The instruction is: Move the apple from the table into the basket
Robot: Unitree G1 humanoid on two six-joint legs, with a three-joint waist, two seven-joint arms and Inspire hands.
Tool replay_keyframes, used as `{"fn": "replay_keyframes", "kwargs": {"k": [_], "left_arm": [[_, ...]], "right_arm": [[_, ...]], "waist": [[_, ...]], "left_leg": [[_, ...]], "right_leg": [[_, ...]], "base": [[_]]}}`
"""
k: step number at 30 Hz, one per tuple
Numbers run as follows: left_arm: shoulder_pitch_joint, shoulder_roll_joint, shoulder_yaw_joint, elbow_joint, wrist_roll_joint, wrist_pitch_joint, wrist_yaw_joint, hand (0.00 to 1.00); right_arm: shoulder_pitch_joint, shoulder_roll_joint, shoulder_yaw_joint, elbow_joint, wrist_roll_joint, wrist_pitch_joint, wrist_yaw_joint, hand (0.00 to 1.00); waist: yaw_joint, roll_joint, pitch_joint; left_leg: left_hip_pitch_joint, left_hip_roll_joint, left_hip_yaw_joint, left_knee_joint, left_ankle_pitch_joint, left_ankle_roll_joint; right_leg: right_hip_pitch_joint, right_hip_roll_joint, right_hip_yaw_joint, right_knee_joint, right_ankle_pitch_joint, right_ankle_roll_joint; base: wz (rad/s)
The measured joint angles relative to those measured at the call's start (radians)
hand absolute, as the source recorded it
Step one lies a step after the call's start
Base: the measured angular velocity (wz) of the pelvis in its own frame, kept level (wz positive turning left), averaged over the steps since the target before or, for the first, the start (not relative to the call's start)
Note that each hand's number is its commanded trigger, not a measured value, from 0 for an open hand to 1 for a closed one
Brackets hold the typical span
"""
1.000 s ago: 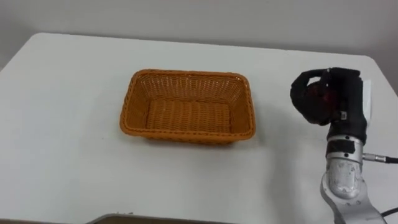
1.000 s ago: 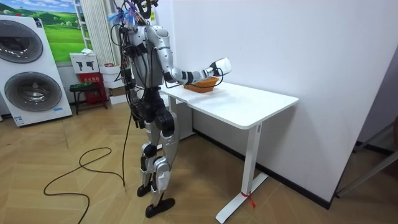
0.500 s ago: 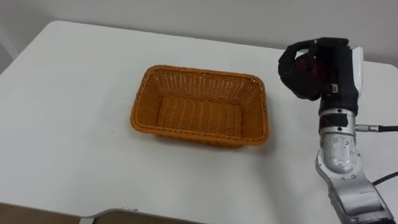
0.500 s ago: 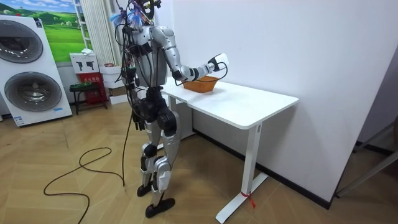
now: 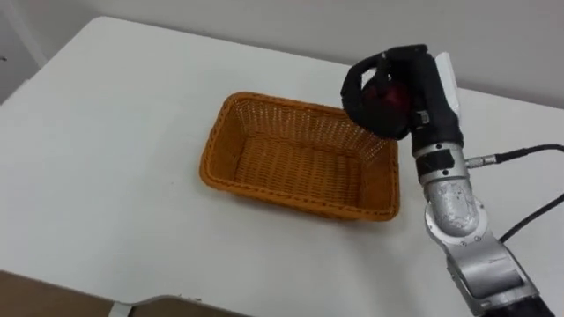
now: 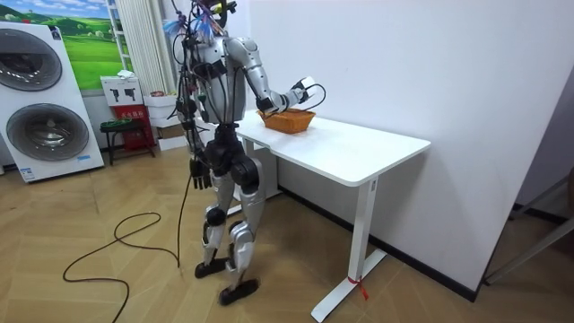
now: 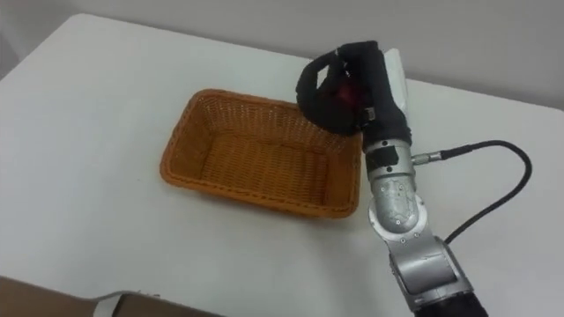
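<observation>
My right hand (image 5: 394, 94) (image 7: 345, 88) is curled round a red apple (image 5: 389, 92) (image 7: 345, 91), which shows only between the dark fingers. The hand hovers over the right end of an orange wicker basket (image 5: 300, 155) (image 7: 260, 151) on the white table (image 5: 106, 132). Nothing lies in the basket. In the room view I stand at the table's end by the wall, right arm stretched out with the hand (image 6: 294, 93) above the basket (image 6: 287, 119).
The white table (image 6: 350, 148) stands against a white wall. Bare table top spreads to the left and in front of the basket. A washing machine (image 6: 40, 99) and a small stool (image 6: 121, 130) stand at the room view's left.
My right hand has carried the apple leftward from the table's right side to above the basket's right end. The eye views have shifted, and in the room view my body has turned toward the table.
</observation>
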Motion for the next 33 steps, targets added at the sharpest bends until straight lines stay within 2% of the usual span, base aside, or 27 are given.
{"fn": "replay_keyframes", "kwargs": {"k": [1, 2, 3, 4, 5, 6, 7, 9, 14, 23, 29, 31, 33], "left_arm": [[0.006, -0.004, 0.012, 0.007, 0.013, 0.004, 0.007, 0.00], [0.014, -0.002, 0.012, 0.009, 0.014, 0.004, 0.007, 0.00], [0.014, -0.004, 0.008, 0.006, 0.014, 0.005, 0.006, 0.00], [0.009, -0.003, 0.000, -0.001, 0.013, 0.005, 0.006, 0.00], [0.005, -0.002, -0.005, -0.009, 0.013, 0.006, 0.006, 0.00], [-0.005, 0.000, -0.018, -0.021, 0.013, 0.014, 0.006, 0.00], [-0.011, 0.001, -0.026, -0.027, 0.013, 0.019, 0.007, 0.00], [-0.010, 0.001, -0.032, -0.027, 0.013, 0.023, 0.007, 0.00], [-0.013, 0.005, -0.039, -0.027, 0.014, 0.023, 0.010, 0.00], [-0.017, 0.008, -0.053, -0.019, 0.013, 0.023, 0.035, 0.00], [-0.017, 0.007, -0.052, -0.019, 0.013, 0.023, 0.033, 0.00], [-0.009, 0.006, -0.048, -0.014, 0.013, 0.021, 0.032, 0.00], [-0.005, 0.005, -0.048, -0.017, 0.012, 0.020, 0.031, 0.00]], "right_arm": [[-0.010, -0.006, 0.019, -0.002, -0.005, -0.001, -0.001, 0.00], [-0.010, -0.011, 0.023, -0.002, -0.004, -0.001, -0.003, 0.00], [-0.008, -0.023, 0.024, 0.000, -0.004, 0.000, -0.007, 0.00], [-0.011, -0.028, 0.017, 0.000, -0.005, 0.001, -0.010, 0.00], [-0.015, -0.028, 0.016, 0.000, -0.005, 0.001, -0.012, 0.00], [-0.021, -0.024, 0.017, 0.000, -0.005, 0.000, -0.010, 0.00], [-0.021, -0.018, 0.018, 0.000, -0.005, 0.001, -0.002, 0.00], [-0.021, -0.014, 0.023, 0.000, -0.005, 0.001, 0.005, 0.00], [-0.021, -0.016, 0.031, 0.000, -0.005, 0.001, 0.009, 0.00], [-0.014, -0.019, 0.083, 0.000, 0.008, 0.001, 0.012, 0.00], [-0.014, -0.019, 0.086, 0.000, 0.013, 0.001, 0.008, 0.00], [-0.014, -0.019, 0.073, -0.001, 0.007, -0.001, 0.007, 0.00], [-0.014, -0.019, 0.039, -0.003, 0.008, -0.002, -0.005, 0.00]], "waist": [[-0.014, 0.009, -0.0049], [-0.030, 0.010, -0.0038], [-0.041, 0.015, -0.0061], [-0.042, 0.017, -0.0070], [-0.043, 0.018, -0.0069], [-0.043, 0.013, -0.0075], [-0.037, 0.008, -0.0069], [-0.020, 0.003, -0.0034], [-0.014, -0.004, -0.0043], [-0.015, 0.000, -0.0042], [-0.020, 0.006, -0.0100], [-0.030, 0.011, -0.0170], [-0.040, 0.020, -0.0139]], "left_leg": [[-0.011, 0.021, 0.008, 0.013, -0.009, -0.022], [-0.012, 0.023, 0.031, 0.017, -0.008, -0.035], [-0.007, 0.030, 0.109, 0.012, -0.009, -0.042], [-0.003, 0.036, 0.173, -0.003, -0.004, -0.047], [-0.003, 0.037, 0.188, -0.013, 0.001, -0.046], [0.007, 0.036, 0.193, -0.021, 0.010, -0.032], [0.010, 0.032, 0.193, -0.024, 0.013, -0.029], [0.018, 0.020, 0.192, -0.024, 0.013, -0.028], [0.009, 0.001, 0.196, -0.022, 0.015, -0.017], [0.005, -0.004, 0.199, -0.007, 0.014, -0.013], [0.007, -0.002, 0.207, -0.004, 0.014, -0.012], [0.011, -0.002, 0.209, -0.005, 0.014, -0.012], [0.023, -0.002, 0.210, -0.007, 0.014, -0.012]], "right_leg": [[-0.007, 0.010, -0.032, 0.002, 0.094, -0.027], [0.003, 0.011, -0.042, 0.003, 0.099, -0.029], [0.021, 0.009, -0.049, 0.003, 0.099, -0.029], [0.030, 0.010, -0.036, 0.003, 0.099, -0.028], [0.031, 0.011, -0.026, 0.003, 0.098, -0.028], [0.030, 0.012, -0.013, 0.002, 0.096, -0.024], [0.030, 0.011, -0.013, 0.002, 0.094, -0.021], [0.036, 0.008, -0.024, 0.002, 0.094, -0.020], [0.038, -0.003, -0.006, 0.003, 0.082, -0.004], [0.042, -0.003, 0.005, 0.007, 0.081, -0.006], [0.041, -0.004, 0.005, 0.008, 0.081, -0.006], [0.045, -0.004, 0.005, 0.009, 0.081, -0.006], [0.055, -0.004, 0.005, 0.009, 0.081, -0.006]], "base": [[-0.26], [0.28], [0.42], [0.36], [0.32], [0.22], [0.11], [-0.07], [0.00], [0.00], [0.00], [0.00], [0.00]]}}
